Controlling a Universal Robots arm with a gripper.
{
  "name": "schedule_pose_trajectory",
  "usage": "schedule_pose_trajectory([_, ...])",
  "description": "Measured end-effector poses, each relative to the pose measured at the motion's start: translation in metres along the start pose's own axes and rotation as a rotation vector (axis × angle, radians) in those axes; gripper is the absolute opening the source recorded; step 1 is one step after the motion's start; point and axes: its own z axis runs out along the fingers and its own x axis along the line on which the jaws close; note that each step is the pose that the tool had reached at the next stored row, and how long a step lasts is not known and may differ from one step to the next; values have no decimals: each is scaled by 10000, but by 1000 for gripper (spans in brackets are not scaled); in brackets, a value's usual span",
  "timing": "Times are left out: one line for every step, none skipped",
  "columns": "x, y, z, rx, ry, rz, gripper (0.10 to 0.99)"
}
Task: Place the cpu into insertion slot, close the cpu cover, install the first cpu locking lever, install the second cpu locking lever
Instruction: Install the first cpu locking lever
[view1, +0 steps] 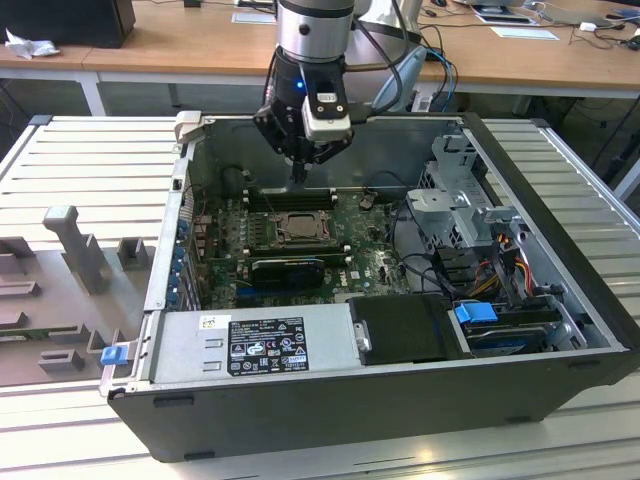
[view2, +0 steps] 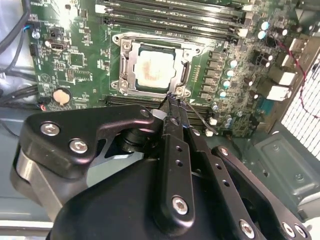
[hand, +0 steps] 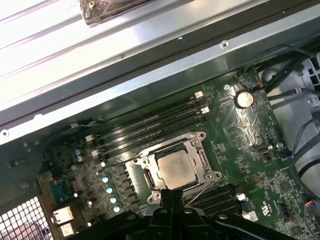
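In the computer case, the closed claw hides one cpu cover edge.

A ribbed metal counter is seen in the exterior view. An open computer case is laid on it at the centre. Grey moulded blocks are set at nine o'clock, just beside the case.

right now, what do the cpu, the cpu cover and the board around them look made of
cpu: pale matte metal top, likely; dull grey with a tan smear. cpu cover: thin stamped metal, silver sheen on its edges. circuit board: green lacquered laminate, probably fibreglass.
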Motion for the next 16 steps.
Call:
schedule_pose_trajectory([0, 0, 0, 13, 4, -256, 106])
schedule_pose_trajectory([0, 0, 0, 21, 7, -436, 106])
schedule_pose_trajectory([0, 0, 0, 29, 9, -625, 106])
schedule_pose_trajectory([0, 0, 0, 39, 12, -817, 106])
schedule_pose_trajectory([0, 0, 1, 48, 15, -1040, 106])
schedule_pose_trajectory([0, 0, 2, 58, 19, -1251, 106])
schedule_pose_trajectory([-1, 0, 6, 71, 18, -1537, 106])
schedule_pose_trajectory([-1, 0, 8, 76, 10, -1680, 106])
schedule_pose_trajectory([-1, -1, 14, 69, -50, -1880, 106])
schedule_pose_trajectory([-1, 0, 19, 48, -140, -2015, 106])
schedule_pose_trajectory([-2, 0, 27, 38, -191, -2177, 106])
schedule_pose_trajectory([-2, 0, 31, 40, -194, -2299, 106])
schedule_pose_trajectory([-2, 0, 34, 48, -191, -2452, 106])
schedule_pose_trajectory([-2, -1, 35, 54, -188, -2610, 106])
schedule_pose_trajectory([-2, -1, 37, 60, -185, -2760, 106])
schedule_pose_trajectory([-2, -1, 38, 64, -182, -2918, 106])
